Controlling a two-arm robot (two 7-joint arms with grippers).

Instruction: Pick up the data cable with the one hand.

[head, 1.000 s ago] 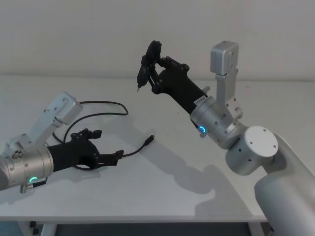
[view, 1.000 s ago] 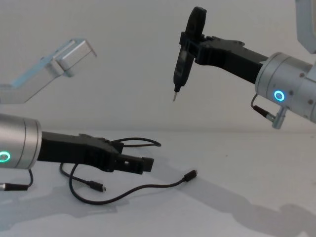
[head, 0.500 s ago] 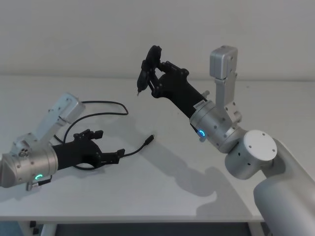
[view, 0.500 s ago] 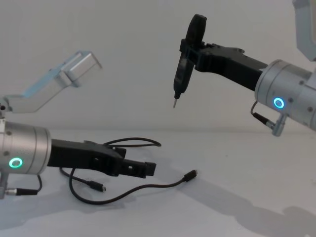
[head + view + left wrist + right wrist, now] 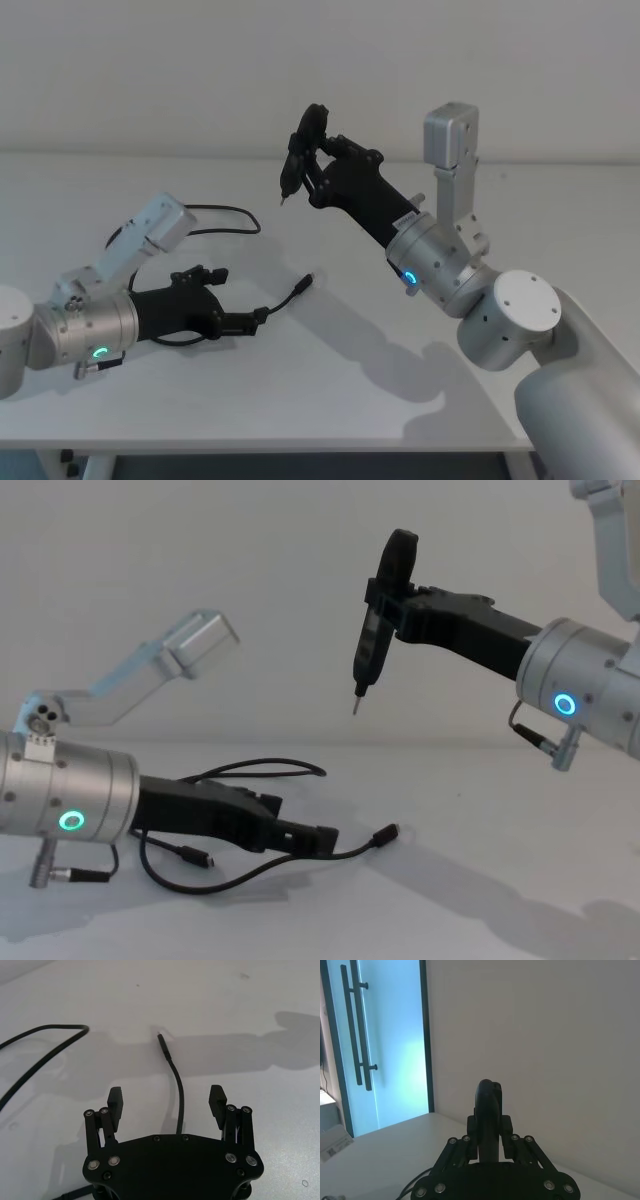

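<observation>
The data cable [image 5: 285, 298] lies in loose black loops on the white table, one plug [image 5: 310, 278] pointing toward the middle. My left gripper [image 5: 240, 296], on the arm with the green ring, hovers low over it and stands open. In the left wrist view the data cable [image 5: 172, 1067] runs straight between the two spread fingers [image 5: 115, 1102] without touching either. From the chest, the left gripper [image 5: 318, 840] sits just above the data cable [image 5: 355, 848]. My right gripper [image 5: 318, 150] is raised high, shut on a slim pin-tipped tool [image 5: 298, 145], with the same tool [image 5: 372, 630] hanging point down.
The table's front edge [image 5: 300, 445] runs close below the left arm. A short lead with a silver plug [image 5: 60, 875] dangles from the left arm's cylinder. The right arm's elbow [image 5: 520, 310] rises over the table's right side.
My left arm has slid forward and to the right along the table, bringing its open fingers over the cable's free end. The right arm has come down somewhat.
</observation>
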